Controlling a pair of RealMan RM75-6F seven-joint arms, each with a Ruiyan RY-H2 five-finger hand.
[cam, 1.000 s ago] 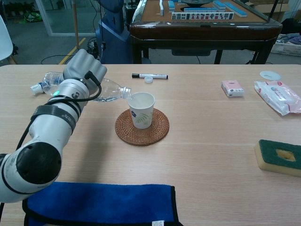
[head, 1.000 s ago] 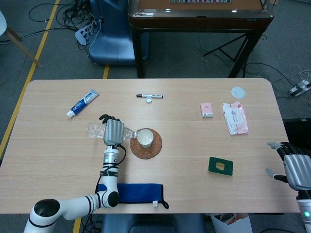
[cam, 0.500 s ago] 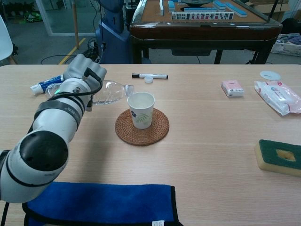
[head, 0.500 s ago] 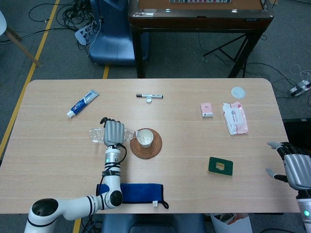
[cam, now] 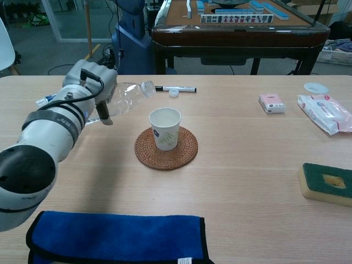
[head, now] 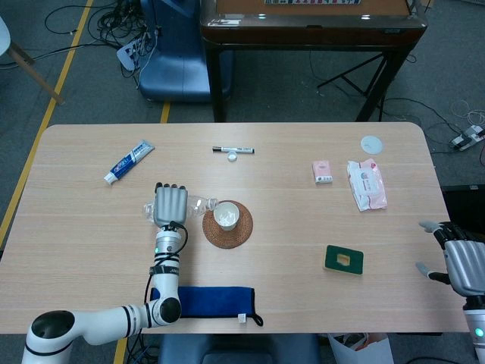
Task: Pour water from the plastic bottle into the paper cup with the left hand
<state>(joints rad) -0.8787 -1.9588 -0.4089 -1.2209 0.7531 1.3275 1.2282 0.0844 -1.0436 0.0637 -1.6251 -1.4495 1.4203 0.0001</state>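
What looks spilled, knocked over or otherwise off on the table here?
Nothing is spilled: the paper cup stands upright on its coaster. The marker lies capped, the bottle's cap beside it. The left hand holds the plastic bottle tilted, mouth clear of the cup.

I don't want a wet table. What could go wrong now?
1. The left hand holds the uncapped bottle tilted, its mouth off to the side of the cup; leftover water might drip on the table.
2. The cup is light and stands on a coaster; a bump from the bottle could tip it.
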